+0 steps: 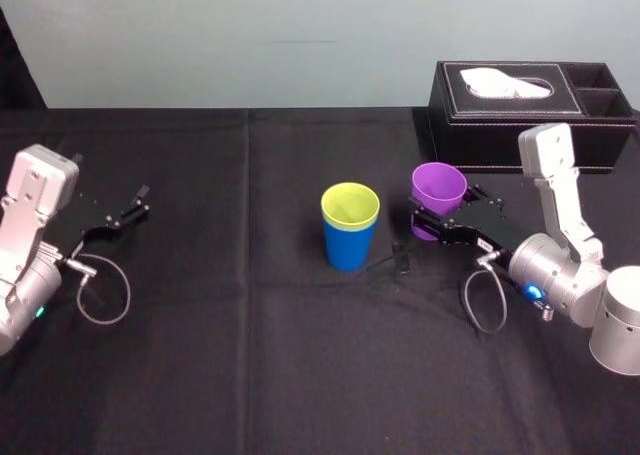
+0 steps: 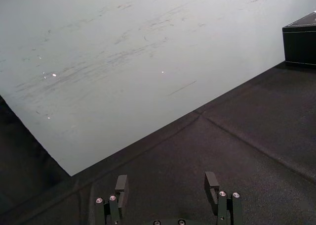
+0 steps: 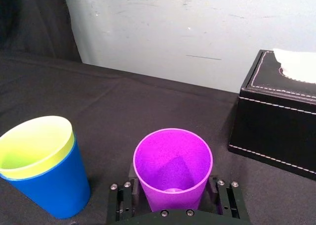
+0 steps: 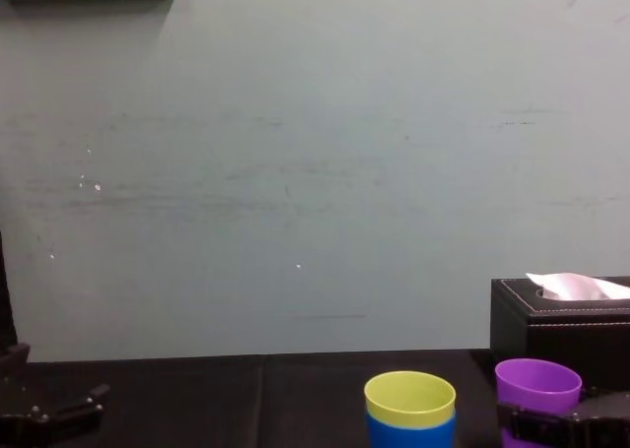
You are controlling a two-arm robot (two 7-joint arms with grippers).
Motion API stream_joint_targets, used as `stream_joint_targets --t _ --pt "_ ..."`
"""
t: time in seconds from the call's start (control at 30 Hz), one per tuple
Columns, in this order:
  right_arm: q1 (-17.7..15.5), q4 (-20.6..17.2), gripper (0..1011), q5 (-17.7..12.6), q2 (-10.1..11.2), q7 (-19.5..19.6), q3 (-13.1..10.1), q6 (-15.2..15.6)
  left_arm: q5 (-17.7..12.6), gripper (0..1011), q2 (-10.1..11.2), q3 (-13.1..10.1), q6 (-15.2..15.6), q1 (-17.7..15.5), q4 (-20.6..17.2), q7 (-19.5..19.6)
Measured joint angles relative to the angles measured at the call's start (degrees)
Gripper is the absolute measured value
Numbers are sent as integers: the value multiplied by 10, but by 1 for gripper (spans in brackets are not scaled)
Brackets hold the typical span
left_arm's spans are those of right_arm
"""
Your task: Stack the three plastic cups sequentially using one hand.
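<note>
Between the fingers of your right gripper (image 3: 173, 198) sits the purple cup (image 3: 173, 158), with them still closing around the middle of its wall, mouth up. Judge it light, thin and smooth: it will likely flex and could slip or tilt, so use a gentle squeeze. Near the gripper, on its left side, the yellow-green cup (image 3: 34, 146) is nested in the blue cup (image 3: 54, 188); the black tissue box (image 3: 276, 121) stands beyond the gripper. You can read no brand or writing on cups or box. Your left gripper (image 2: 168, 190) is parked well apart, fingers spread and empty.
</note>
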State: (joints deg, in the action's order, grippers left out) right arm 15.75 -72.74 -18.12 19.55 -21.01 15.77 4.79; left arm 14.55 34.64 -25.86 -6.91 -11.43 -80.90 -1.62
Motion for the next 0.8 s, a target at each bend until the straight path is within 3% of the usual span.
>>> stream_joint_targets --t 0.07,0.27,0.6,0.8 --pt "0 0 759 0 0 0 0 0 0 1011 0 0 0 0 0 0" --pt "-1 -3 728 0 1 1 0 1 0 1011 0 0 0 0 0 0" --pt "-7 -63 724 -2 20 -8 2 19 0 1011 0 0 0 0 0 0" --pt "2 -101 724 -38 32 -35 -4 47 0 1011 0 0 0 0 0 0"
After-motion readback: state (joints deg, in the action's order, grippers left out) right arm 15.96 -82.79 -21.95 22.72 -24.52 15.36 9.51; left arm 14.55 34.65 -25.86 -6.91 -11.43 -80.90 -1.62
